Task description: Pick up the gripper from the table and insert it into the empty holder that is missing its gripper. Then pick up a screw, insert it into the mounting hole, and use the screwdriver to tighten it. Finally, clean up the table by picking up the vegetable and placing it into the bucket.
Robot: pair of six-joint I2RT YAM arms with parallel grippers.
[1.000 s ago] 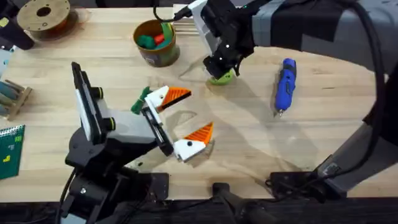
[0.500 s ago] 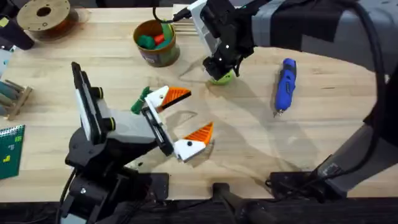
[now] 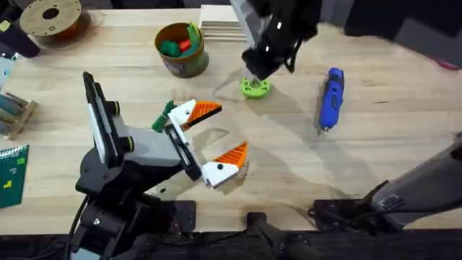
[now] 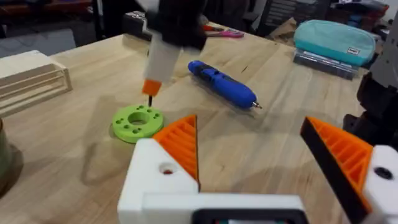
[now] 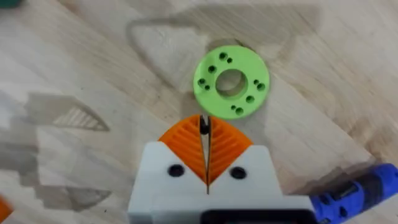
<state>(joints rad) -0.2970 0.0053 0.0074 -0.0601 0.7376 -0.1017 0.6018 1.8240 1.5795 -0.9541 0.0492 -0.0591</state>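
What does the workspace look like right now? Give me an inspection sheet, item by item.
surface: wooden table.
job's things: blue screwdriver lying flat; bucket holding green and red toys; dark-green vegetable beside the left gripper's finger.
clutter: lime-green ring disc; filament spool; slatted wooden block.
grippers: left gripper open, both orange pads fitted; right gripper shut on a small black screw above the disc.
cables: black ones by the arm bases.
surroundings: teal pouch in the background.
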